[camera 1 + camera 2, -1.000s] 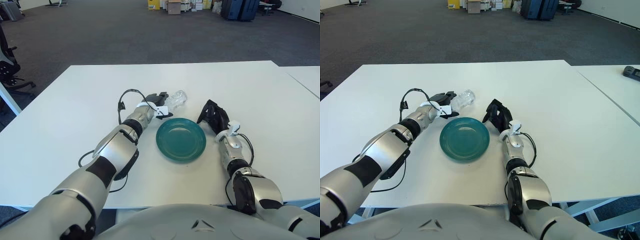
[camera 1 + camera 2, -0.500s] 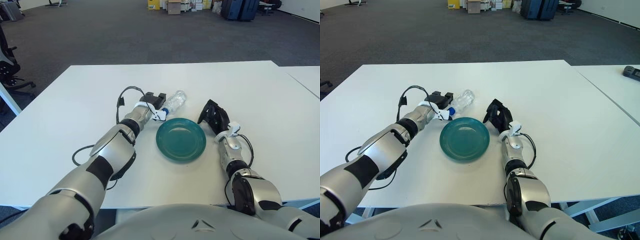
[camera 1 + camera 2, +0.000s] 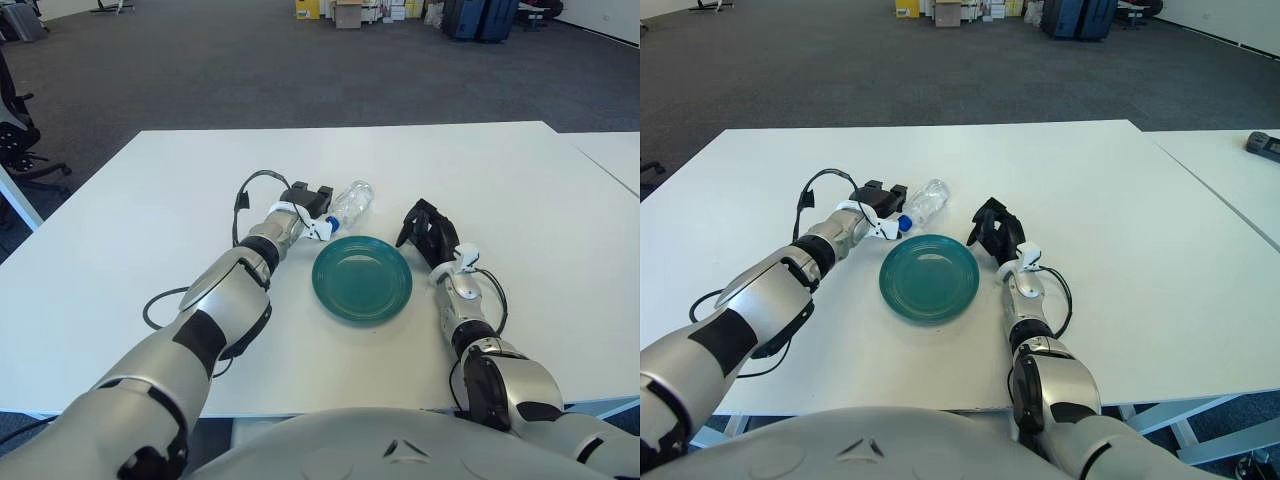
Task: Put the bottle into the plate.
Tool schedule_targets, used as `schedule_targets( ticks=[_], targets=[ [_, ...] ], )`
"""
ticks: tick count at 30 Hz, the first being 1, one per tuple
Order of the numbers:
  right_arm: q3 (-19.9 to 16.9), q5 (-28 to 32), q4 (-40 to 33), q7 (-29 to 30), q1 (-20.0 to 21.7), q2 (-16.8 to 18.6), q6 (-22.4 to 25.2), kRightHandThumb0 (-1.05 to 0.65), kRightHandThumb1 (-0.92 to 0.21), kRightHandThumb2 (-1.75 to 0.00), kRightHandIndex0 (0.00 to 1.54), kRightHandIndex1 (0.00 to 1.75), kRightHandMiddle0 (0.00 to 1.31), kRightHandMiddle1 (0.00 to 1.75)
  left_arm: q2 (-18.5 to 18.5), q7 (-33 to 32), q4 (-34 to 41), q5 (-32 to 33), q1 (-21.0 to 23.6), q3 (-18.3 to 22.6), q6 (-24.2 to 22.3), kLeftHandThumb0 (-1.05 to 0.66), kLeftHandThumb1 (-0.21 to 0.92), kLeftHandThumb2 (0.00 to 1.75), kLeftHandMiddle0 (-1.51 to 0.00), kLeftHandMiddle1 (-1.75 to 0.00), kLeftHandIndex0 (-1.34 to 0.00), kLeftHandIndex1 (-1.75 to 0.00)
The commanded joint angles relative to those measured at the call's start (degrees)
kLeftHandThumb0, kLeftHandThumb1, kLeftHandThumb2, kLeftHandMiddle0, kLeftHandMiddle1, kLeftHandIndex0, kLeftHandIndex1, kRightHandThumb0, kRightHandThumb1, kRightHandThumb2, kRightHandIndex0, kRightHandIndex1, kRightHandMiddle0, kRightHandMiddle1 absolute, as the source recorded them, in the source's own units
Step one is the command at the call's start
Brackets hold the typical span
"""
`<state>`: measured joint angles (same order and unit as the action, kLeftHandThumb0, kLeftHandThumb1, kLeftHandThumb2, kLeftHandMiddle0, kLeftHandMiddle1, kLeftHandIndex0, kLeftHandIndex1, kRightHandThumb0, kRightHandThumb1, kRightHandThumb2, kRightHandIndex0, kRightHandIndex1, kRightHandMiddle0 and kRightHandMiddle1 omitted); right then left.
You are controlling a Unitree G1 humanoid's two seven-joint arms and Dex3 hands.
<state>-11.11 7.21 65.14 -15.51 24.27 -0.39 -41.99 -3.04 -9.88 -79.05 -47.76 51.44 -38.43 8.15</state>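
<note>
The left hand (image 3: pixel 308 201) lies on the white table (image 3: pixel 150 230) toward its far-left part, just beside the cap end of the clear plastic bottle (image 3: pixel 347 203). Its dark fingers (image 3: pixel 322 193) reach along the bottle's left side, but whether they actually grip it or only touch it cannot be told. The bottle lies on its side on the table, blue cap nearer the robot, its body angled away toward the far edge. It sits just beyond the far-left rim of the teal plate (image 3: pixel 362 278), outside it. The plate rests flat near the middle of the table, a little toward the near edge, with nothing in it. The right hand (image 3: pixel 428 232) shows just right of the plate, its dark fingers curled and holding nothing.
</note>
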Motion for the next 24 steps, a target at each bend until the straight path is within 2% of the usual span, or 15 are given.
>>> schedule_targets(
  ticks=[1,2,3,4,5,8,13,20,24],
  targets=[
    [0.38,-0.55,-0.11,0.43,-0.7,0.18,0.07,-0.81,-0.92,-0.87,0.91,1.55,0.64,1.53,-0.78,-0.78,-0.32,-0.2,1.93,-0.03,-0.88,-0.63,0.89,0.1,-0.87,-1.75,-0.25,-1.75],
    [0.49,-0.65,-0.14,0.52,-0.69,0.09,0.31,-0.82,-0.92,-0.87,0.91,1.55,0.64,1.52,-0.77,-0.91,-0.32,-0.11,1.94,0.07,-1.01,-0.58,0.83,0.24,-0.88,-1.75,-0.3,-1.72],
    [0.56,-0.71,-0.16,0.58,-0.68,0.04,0.46,-0.83,-0.92,-0.88,0.91,1.55,0.63,1.52,-0.76,-1.0,-0.32,-0.05,1.95,0.13,-1.09,-0.53,0.72,0.52,-0.9,-1.75,-0.37,-1.71],
    [0.63,-0.76,-0.21,0.63,-0.68,0.0,0.64,-0.83,-0.92,-0.88,0.92,1.55,0.63,1.52,-0.76,-1.3,-0.3,0.11,1.94,0.31,-1.19,-0.49,0.64,0.7,-0.91,-1.75,-0.42,-1.7],
    [0.65,-0.78,-0.23,0.67,-0.68,-0.05,0.7,-0.84,-0.92,-0.87,0.92,1.55,0.63,1.51,-0.73,-1.83,-0.27,0.33,1.89,0.57,-1.29,-0.47,0.58,0.84,-0.93,-1.75,-0.46,-1.7],
    [0.73,-1.04,-0.23,1.09,-0.69,-0.23,0.58,-0.84,-0.92,-0.87,0.93,1.56,0.64,1.52,-0.69,-3.06,-0.23,0.73,1.8,1.1,-1.42,-0.46,0.47,1.07,-0.99,-1.75,-0.51,-1.73],
    [0.81,-1.72,-0.08,1.97,-0.69,-0.64,0.39,-0.84,-0.92,-0.87,0.92,1.57,0.63,1.52,-0.87,-4.99,-0.22,1.24,1.53,1.94,-1.28,-0.46,0.41,1.18,-1.07,-1.75,-0.54,-1.74],
    [0.1,-0.87,-0.19,2.0,-0.24,-1.72,1.25,-0.83,-0.92,-0.88,0.92,1.54,0.6,1.51,-1.24,-7.77,-0.26,1.99,0.66,3.13,-1.12,-0.45,0.43,1.17,-1.13,-1.75,-0.53,-1.75],
    [-0.55,-0.43,-0.26,2.64,0.26,-2.3,1.47,-0.82,-0.92,-0.88,0.92,1.53,0.59,1.5,-2.53,-9.93,0.01,3.44,-0.65,4.63,0.45,-0.44,0.43,1.17,-1.13,-1.75,-0.53,-1.75]
  ],
)
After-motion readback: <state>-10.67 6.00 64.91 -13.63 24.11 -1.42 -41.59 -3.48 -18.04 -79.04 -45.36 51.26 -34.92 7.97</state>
